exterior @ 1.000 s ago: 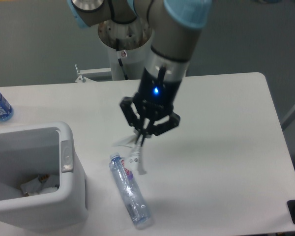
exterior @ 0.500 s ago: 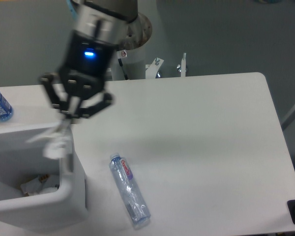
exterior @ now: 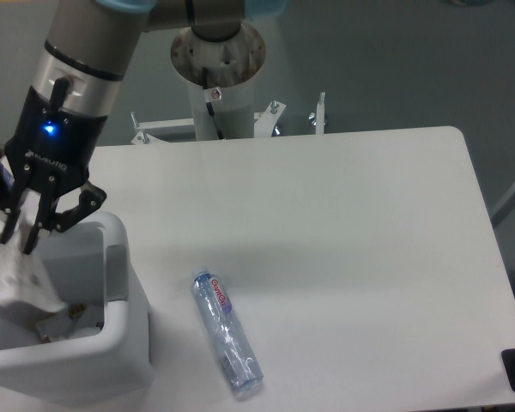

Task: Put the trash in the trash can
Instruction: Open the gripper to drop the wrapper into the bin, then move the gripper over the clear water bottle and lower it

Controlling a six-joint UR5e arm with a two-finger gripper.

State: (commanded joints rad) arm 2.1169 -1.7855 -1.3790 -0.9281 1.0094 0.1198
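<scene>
Robot arm holding trash over a white rectangular plastic bin (exterior: 120,360)

Above the bin's opening, the two-finger gripper (exterior: 17,245) pinches a flat clear plastic packet (exterior: 17,279) — poised for dropping. Right of the bin, a crushed clear plastic bottle (exterior: 227,333) lies on the table — not yet binned.

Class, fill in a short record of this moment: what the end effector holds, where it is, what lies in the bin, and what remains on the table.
End effector: shut on a clear plastic packet, hanging over the bin opening
Packet: dangling below the fingers, not yet released
Bin: white, at the table's left front corner; some trash already lies at its bottom
Crushed bottle: lying on its side on the table, right of the bin, untouched
Left to do: drop the packet, then fetch the bottle
</scene>
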